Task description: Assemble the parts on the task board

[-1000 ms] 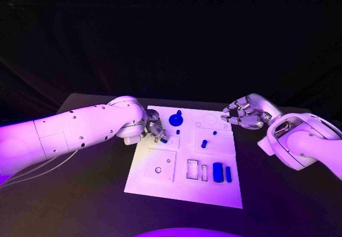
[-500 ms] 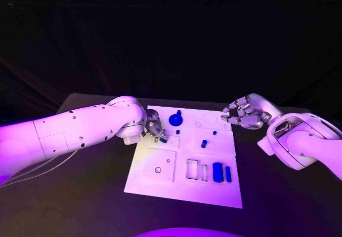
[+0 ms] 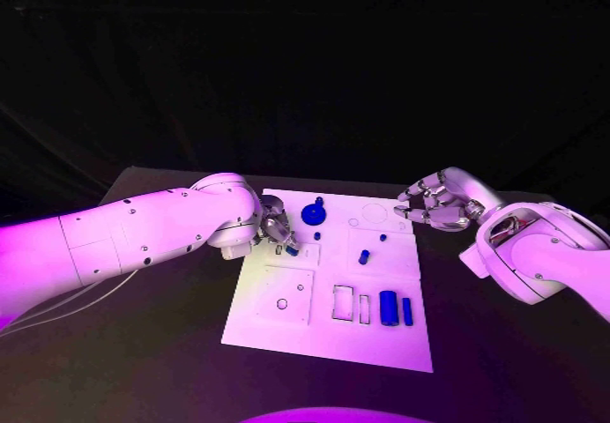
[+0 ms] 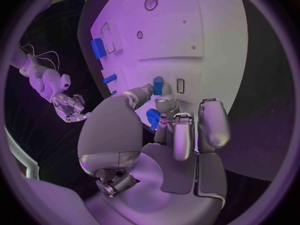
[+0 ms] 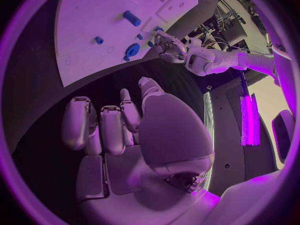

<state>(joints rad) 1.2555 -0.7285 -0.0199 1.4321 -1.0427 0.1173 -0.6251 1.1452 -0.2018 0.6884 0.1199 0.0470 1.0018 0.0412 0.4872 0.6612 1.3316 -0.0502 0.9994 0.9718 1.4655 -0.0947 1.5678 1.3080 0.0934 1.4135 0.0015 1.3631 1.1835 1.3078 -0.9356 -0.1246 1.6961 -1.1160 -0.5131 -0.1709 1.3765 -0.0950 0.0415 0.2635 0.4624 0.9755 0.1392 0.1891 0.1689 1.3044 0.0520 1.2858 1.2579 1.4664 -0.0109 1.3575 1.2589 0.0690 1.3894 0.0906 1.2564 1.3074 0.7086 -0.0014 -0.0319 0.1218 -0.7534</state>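
Task board (image 3: 324,326): white plate, plain, with thin dark outlines of rectangles and circles. Parts: blue, among them a round piece (image 3: 314,213), a block (image 3: 389,307) and a slim bar (image 3: 407,309). Table (image 3: 152,352): black. Arms: white. Left hand (image 3: 275,231) and right hand (image 3: 430,203): silver, possibly with darker pads.

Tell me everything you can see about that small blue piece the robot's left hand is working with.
The small blue piece is a short, smooth block that looks like plastic. The left hand pinches it between fingertips, over the white task board, near a small rectangular outline. In the head view it peeks out below the hand at the board's left side. Whether it touches the board I cannot tell.
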